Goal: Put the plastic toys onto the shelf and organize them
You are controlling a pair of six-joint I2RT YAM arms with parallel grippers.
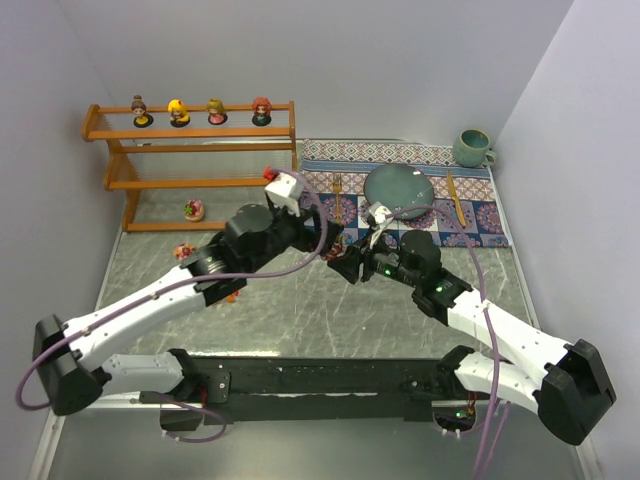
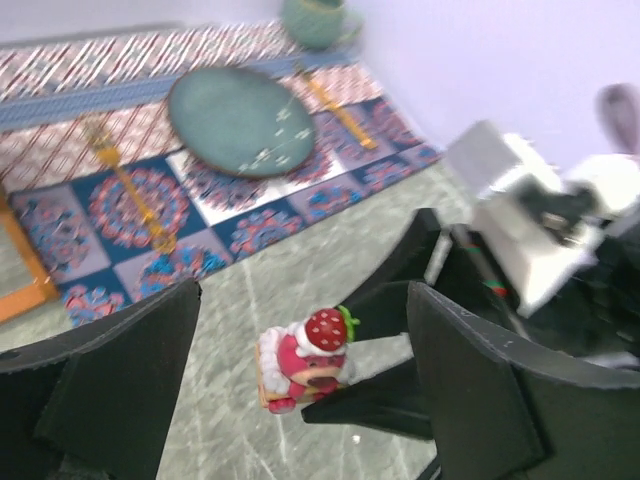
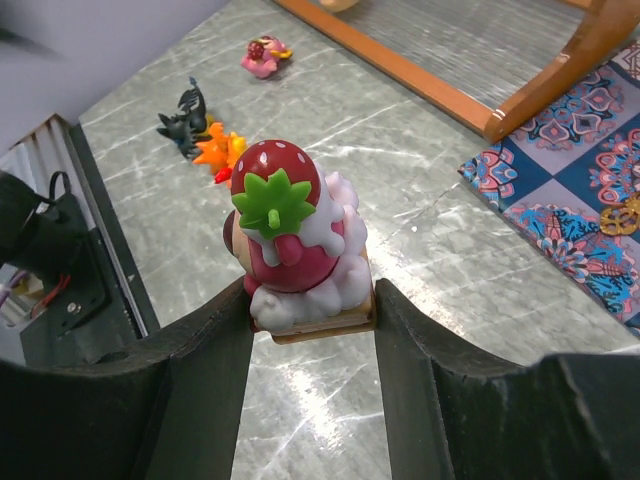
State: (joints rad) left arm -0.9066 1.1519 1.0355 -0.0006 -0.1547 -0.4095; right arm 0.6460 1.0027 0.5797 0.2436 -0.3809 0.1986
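right gripper (image 3: 310, 300) pinching strawberry toy (image 3: 290, 235) at frame centre, left gripper (image 2: 300, 345) spread wide either side of it, shelf (image 1: 200, 147) upper left of top view, four dolls (image 1: 179, 112) on its top tier

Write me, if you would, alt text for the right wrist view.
The right gripper holds a strawberry-topped pink toy over the grey marbled table. Beyond lie a dark creature, an orange creature and a small pink figurine, plus the shelf's bottom rail and a patterned placemat.
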